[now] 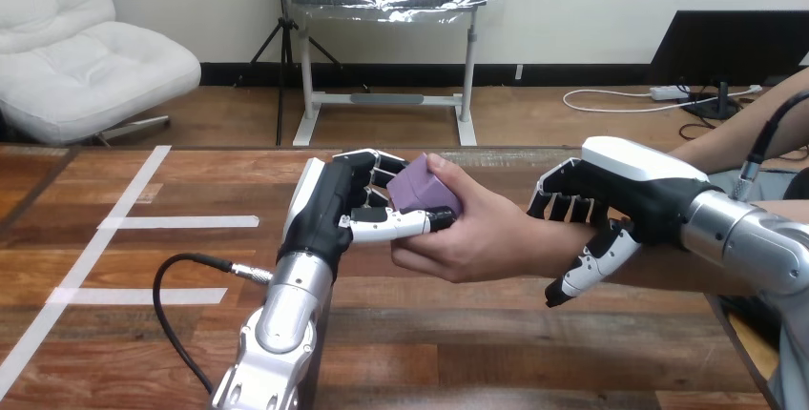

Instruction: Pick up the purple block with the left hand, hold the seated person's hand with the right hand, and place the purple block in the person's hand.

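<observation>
The head view looks from above and behind the robot's arms, facing forward and down across the wooden table (534,353). It sits close: the left arm (286,315) comes in from the bottom edge, the right arm (754,238) from the right edge, and the left hand (329,205), purple block (420,186), person's hand (477,234) and right hand (630,186) span mid-frame.

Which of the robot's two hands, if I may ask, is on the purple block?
The left hand, pinching the purple block; the right hand grips the person's wrist instead.
</observation>
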`<state>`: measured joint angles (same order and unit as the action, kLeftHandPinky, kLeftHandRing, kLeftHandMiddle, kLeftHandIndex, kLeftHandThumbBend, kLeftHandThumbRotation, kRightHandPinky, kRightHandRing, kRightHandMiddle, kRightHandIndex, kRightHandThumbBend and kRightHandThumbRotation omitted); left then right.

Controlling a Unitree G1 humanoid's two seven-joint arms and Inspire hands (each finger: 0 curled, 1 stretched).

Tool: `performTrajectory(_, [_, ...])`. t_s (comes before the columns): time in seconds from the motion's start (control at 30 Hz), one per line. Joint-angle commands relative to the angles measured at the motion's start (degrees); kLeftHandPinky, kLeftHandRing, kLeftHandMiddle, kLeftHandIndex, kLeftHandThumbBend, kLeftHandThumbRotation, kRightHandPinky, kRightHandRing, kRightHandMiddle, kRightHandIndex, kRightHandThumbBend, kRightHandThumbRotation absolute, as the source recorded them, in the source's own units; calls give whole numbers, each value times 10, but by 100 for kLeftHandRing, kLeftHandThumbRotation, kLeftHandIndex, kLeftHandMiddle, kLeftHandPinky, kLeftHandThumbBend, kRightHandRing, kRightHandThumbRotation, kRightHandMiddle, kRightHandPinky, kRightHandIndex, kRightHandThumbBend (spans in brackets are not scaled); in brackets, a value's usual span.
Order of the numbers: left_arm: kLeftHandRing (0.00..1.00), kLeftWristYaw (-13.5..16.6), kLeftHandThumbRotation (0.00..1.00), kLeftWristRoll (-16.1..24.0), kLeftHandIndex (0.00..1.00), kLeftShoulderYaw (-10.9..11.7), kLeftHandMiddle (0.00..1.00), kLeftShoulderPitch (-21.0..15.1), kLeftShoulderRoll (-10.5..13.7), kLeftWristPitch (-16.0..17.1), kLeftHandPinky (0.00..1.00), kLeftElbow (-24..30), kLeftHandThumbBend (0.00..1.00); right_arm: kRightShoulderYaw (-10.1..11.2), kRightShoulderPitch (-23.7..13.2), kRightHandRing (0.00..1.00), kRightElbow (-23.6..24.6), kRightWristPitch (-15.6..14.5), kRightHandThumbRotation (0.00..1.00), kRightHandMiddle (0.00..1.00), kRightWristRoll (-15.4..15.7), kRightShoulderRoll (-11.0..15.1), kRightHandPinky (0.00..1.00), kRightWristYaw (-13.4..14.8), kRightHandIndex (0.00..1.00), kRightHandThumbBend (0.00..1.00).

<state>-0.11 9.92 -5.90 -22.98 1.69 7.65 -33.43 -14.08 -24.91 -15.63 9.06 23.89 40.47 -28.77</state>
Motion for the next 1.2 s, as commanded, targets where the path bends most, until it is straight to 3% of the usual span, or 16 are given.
performTrajectory(0.0, [51,-37,13,18,55,-39,54,-20,-3,-21,41,30,65,13,9,52,17,2,17,57,-22,-6,46,-9,60,90])
performTrajectory(0.23, [64,-61,44,13,65,-40,66,-3,7,-33,53,73,72,16,13,57,17,8,31,62,-25,-4,50,-17,65,91])
performTrajectory(0.53, [76,-63,69,21,74,-44,78,21,24,-23,66,120,80,22,22,63,20,10,47,69,-34,-3,55,-24,72,93])
performTrajectory(0.77, [81,-68,75,16,77,-36,81,42,32,-19,72,161,81,24,29,70,26,10,55,74,-38,0,59,-25,75,93])
performTrajectory(1.17, [82,-64,85,21,78,-28,81,74,47,-24,75,223,76,30,37,79,36,14,68,79,-36,4,65,-25,80,96])
